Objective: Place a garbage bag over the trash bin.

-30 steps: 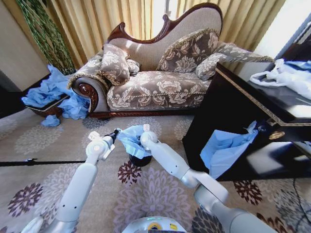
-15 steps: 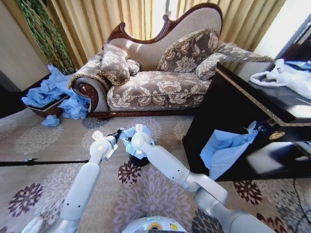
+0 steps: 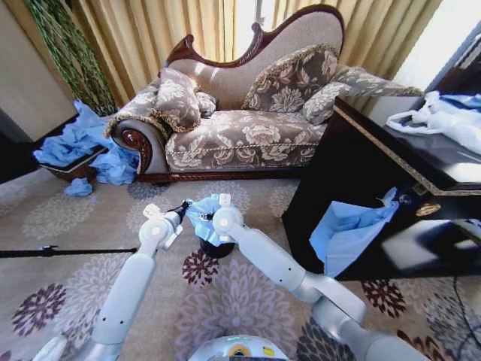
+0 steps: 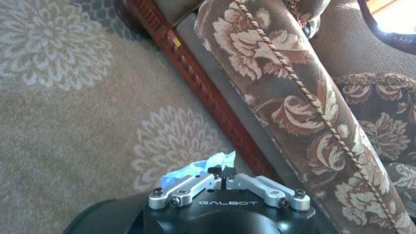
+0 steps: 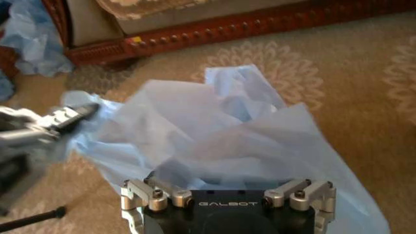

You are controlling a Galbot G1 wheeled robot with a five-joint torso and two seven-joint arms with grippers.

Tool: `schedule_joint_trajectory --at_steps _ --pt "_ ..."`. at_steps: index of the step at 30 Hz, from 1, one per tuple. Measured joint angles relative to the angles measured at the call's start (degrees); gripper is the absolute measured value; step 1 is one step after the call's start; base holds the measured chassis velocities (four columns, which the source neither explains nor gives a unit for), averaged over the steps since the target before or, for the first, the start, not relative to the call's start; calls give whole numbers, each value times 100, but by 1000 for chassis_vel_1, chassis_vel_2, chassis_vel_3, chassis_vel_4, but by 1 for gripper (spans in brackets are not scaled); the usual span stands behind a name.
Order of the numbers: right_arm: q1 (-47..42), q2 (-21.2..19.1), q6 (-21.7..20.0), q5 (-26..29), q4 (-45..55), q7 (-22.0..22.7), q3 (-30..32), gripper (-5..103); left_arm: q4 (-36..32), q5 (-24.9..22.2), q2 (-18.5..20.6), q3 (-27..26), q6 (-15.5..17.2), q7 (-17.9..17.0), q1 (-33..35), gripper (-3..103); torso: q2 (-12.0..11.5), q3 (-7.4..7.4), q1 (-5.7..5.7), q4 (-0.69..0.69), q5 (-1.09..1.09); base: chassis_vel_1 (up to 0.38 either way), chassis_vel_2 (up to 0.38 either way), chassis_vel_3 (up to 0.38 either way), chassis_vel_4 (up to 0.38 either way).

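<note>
- Two grippers meet over the trash bin [image 3: 216, 249] on the flowered carpet [image 3: 75, 218], in front of the sofa [image 3: 240, 135].
- The left gripper [image 4: 221, 171] has its fingers pressed together on an edge of the garbage bag [image 3: 203, 214]; a small scrap of pale blue film pokes out between the tips in the left wrist view.
- The right gripper [image 5: 227, 187] sits at the other side of the bag, with the crumpled film billowing up right against its front; its fingers are spread wide, not pinched on the plastic.
- The garbage bag [image 5: 221, 141] is bunched on top of the bin, stretched between the two grippers; how far it goes round the rim is hidden.
- Most of the bin is covered by the bag and the right arm; a dark rounded lower part shows below the blue.
- The bag is thin, crinkly and half see-through; the bin is plain black and round.
- In the right wrist view the left gripper [image 5: 75, 114] shows at the bag's far edge, blurred.
</note>
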Motion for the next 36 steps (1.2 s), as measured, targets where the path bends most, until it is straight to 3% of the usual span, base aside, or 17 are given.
schedule_joint_trajectory --at_steps 8,16,19,21,28,31,33,35,36 --pt "-298 -251 43 26 137 40 134 100 66 19 -35 76 2 12 -96 0 0 0 0 -1 0 0 0 0 0" --pt "-468 -106 124 15 -156 -105 473 102 73 130 -78 155 -2 37 -97 0 0 0 0 0 0 0 0 0 0" --pt "-497 1 131 -44 -360 -223 650 92 51 160 -89 172 -4 40 -94 0 0 0 0 0 -1 0 0 0 0" --pt "-506 10 132 -64 -388 -248 666 92 45 162 -89 173 -4 40 -94 0 0 0 0 0 -1 0 0 0 0" --pt "-655 82 190 -165 -528 -438 818 76 32 191 -110 200 -8 40 -135 0 0 0 0 0 -1 0 0 0 0" --pt "-695 126 213 -284 -639 -545 898 60 42 264 -141 238 -19 42 -146 0 0 0 0 -2 -1 0 0 0 0" --pt "-703 140 216 -329 -685 -576 914 60 43 280 -147 244 -22 45 -146 0 0 0 0 -2 -1 0 0 0 0" --pt "-719 171 227 -449 -771 -645 943 49 42 290 -150 247 -26 47 -148 0 0 0 0 -1 -1 0 0 0 0" --pt "-719 171 227 -449 -771 -645 943 49 42 290 -150 247 -26 47 -148 0 0 0 0 -1 -1 0 0 0 0"
